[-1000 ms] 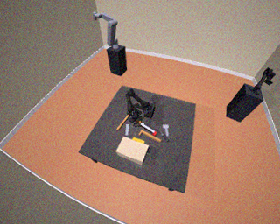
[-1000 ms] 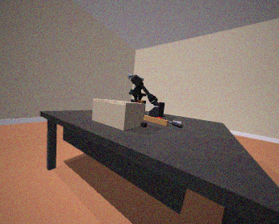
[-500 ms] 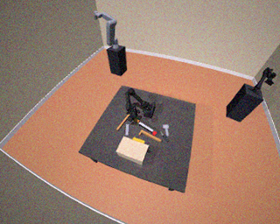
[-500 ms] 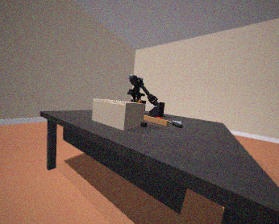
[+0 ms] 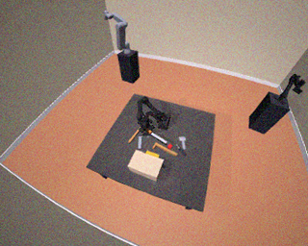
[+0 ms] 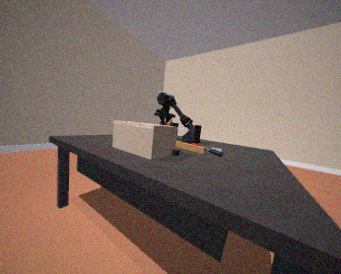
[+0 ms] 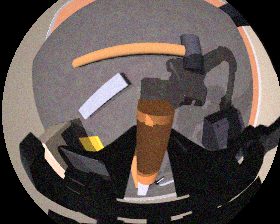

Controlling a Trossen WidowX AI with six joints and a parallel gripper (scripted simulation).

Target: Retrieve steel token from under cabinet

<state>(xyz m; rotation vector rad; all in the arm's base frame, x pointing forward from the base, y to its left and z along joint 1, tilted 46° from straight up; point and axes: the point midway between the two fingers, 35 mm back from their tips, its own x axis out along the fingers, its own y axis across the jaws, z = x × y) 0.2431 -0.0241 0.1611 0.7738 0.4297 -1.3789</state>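
My gripper (image 5: 146, 127) (image 6: 165, 118) (image 7: 151, 130) is shut on a brown-handled tool (image 7: 151, 141) and holds it above the table, behind the cabinet. The cabinet (image 5: 146, 166) (image 6: 135, 138) is a pale wooden box near the table's front. The yellow marked area (image 5: 153, 154) (image 7: 90, 143) shows at the cabinet's far side. The steel token is not visible in any view.
An orange rod (image 5: 133, 136) (image 7: 131, 52) and a light grey bar (image 5: 140, 143) (image 7: 103, 97) lie near the gripper. A wooden L-shaped piece (image 5: 163, 149), a red ball (image 5: 170, 145) and a grey T-shaped piece (image 5: 182, 141) lie to the right on the dark table (image 5: 198, 179).
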